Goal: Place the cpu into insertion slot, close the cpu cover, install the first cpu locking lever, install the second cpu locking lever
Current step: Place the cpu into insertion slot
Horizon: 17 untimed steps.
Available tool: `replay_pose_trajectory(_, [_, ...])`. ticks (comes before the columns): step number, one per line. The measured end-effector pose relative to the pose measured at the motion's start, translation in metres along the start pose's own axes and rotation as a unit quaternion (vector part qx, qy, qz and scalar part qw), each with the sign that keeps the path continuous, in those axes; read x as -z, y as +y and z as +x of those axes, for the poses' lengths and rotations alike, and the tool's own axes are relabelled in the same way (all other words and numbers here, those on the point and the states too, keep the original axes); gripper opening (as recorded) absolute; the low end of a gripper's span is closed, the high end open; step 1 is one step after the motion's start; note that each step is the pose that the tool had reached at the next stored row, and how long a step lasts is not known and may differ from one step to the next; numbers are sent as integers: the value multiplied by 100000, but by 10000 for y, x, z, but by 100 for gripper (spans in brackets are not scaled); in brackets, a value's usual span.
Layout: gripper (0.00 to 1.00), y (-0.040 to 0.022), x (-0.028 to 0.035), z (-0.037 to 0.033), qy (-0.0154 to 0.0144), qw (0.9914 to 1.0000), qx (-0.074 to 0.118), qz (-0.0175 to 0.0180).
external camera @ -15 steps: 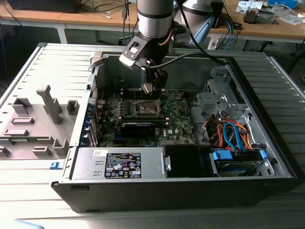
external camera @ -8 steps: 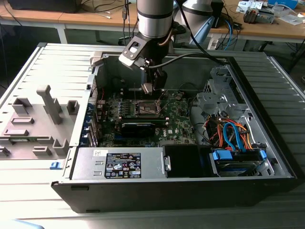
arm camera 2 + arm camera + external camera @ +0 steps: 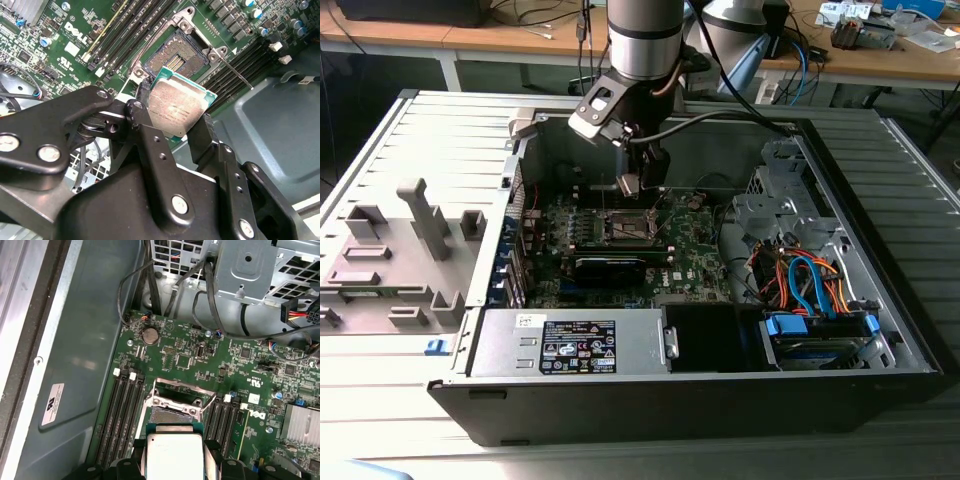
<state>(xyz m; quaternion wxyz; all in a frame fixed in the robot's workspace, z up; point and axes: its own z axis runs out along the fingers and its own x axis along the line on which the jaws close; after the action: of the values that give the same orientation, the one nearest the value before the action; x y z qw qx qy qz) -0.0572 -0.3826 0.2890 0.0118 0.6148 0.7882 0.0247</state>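
The gripper is clamped on the cpu. Its two black fingers pinch opposite edges of the chip, whose silvery top carries faint engraved print. The chip hangs above the insertion slot without touching it, and the slot's brownish-gold contact field lies uncovered. In the exterior view the slot sits at six o'clock from the gripper. Long black memory slots run along two opposite sides of the socket on the green motherboard, which bears white lettering and one coin cell. One white label sticks to the case wall. In the exterior view, one labelled power supply lies at seven o'clock and the blue and orange cables at four o'clock.
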Motion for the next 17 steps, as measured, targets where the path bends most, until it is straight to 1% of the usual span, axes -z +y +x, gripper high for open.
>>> replay_pose_trajectory(17, [55, 0, -5, 0, -83, 99987, -1636, -20])
